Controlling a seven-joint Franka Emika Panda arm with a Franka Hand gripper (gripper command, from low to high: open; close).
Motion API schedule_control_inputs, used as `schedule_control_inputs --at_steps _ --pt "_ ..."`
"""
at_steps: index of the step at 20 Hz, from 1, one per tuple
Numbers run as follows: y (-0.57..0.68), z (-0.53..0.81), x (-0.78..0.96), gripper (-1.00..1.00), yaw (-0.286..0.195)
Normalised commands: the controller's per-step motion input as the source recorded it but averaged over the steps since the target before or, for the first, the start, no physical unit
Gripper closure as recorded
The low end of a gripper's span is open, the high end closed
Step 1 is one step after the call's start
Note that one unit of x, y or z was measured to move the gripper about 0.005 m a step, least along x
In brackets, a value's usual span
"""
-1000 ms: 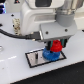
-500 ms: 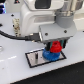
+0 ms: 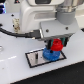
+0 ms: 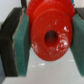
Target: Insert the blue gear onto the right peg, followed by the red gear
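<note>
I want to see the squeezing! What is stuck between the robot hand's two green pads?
The red gear sits between the hand's green pads. The wrist view shows a pad pressed against each side, centre hole facing the camera.

You've got a white tabletop (image 3: 15, 70) under the claw (image 3: 56, 46), running out past it on every side. The finish is glossy, with soft, pale glare on the stretch off the claw toward the exterior view's left. Behind the claw the backdrop (image 3: 6, 6) goes dark with blurry blue patches, too soft to identify. In the wrist view there's glossy white surface with bright glare streaks beneath the claw.
</note>
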Motion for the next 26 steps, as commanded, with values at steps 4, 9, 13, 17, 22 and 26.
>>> schedule_control_inputs --at_steps 4,9,13,17,22,26 --pt "-0.23 -0.19 0.08 1.0 0.0" --pt "-0.18 -0.19 0.06 1.0 0.0" --pt "-0.16 0.07 0.01 1.0 0.0" --pt "-0.01 0.17 0.01 1.0 0.0" --pt "0.02 0.19 0.08 1.0 0.0" --pt "-0.15 -0.04 0.05 1.0 0.0"
